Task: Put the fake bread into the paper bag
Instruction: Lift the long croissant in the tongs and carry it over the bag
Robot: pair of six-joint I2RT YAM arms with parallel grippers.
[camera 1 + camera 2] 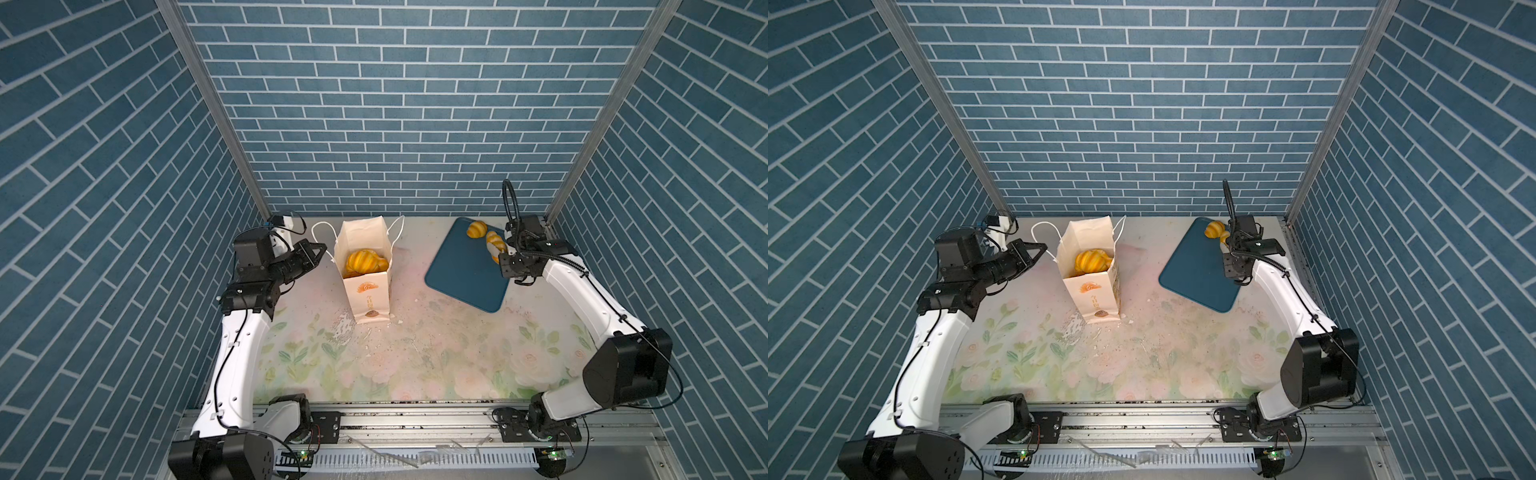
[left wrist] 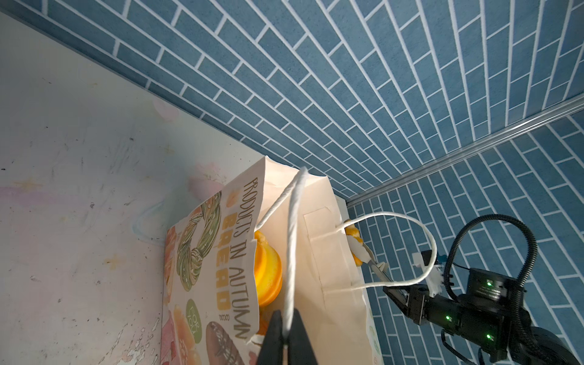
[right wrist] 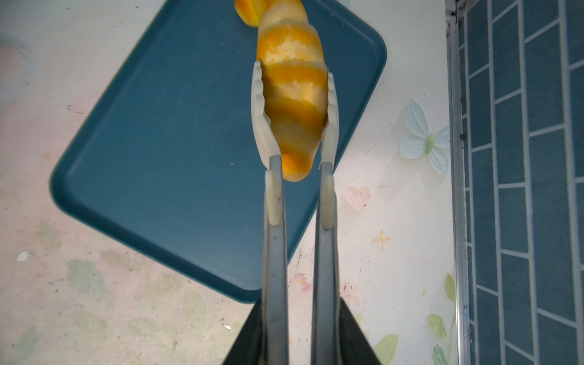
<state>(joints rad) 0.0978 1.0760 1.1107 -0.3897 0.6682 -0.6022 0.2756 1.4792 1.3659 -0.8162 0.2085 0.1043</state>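
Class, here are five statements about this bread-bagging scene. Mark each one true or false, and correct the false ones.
1. The left gripper is shut on the paper bag's cord handle. True.
2. The paper bag is empty. False: golden bread lies inside it.
3. The tongs clamp a striped roll. True.
4. The blue tray carries no croissant. False: a croissant lies on it.
5. The right gripper pinches the striped roll directly. False: it holds the tongs, and these hold the roll.
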